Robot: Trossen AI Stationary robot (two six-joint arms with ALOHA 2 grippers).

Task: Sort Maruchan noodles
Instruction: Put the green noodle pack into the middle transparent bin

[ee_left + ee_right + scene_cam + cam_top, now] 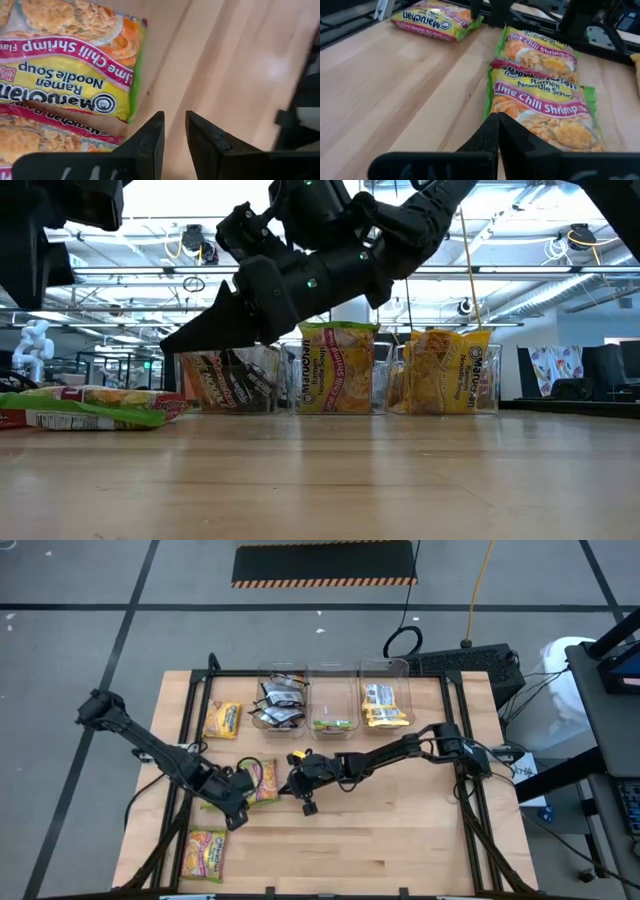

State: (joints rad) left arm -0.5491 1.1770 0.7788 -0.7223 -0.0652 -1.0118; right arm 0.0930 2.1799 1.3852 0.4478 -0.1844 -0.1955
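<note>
Two lime-green and pink Maruchan packets [262,780] lie flat on the wooden table, one overlapping the other [70,75] [540,95]. My left gripper [174,137] points steeply down beside their near corner, over bare wood. It is open by a narrow gap with nothing between the fingers [238,810]. My right gripper [497,122] is shut and reaches in from the right, slanting slightly down, with its tips at the packets' right edge [290,783]. In the low view it hangs above the table [175,340]. Another lime-green packet [207,852] lies near left, and a yellow-orange one [222,720] far left.
Three clear bins stand in a row at the table's far edge. They hold black packets [280,705], lime-green packets [333,723] and yellow packets [385,705]. Bare wood stretches over the near right half of the table [400,840]. Dark frame rails run along both sides.
</note>
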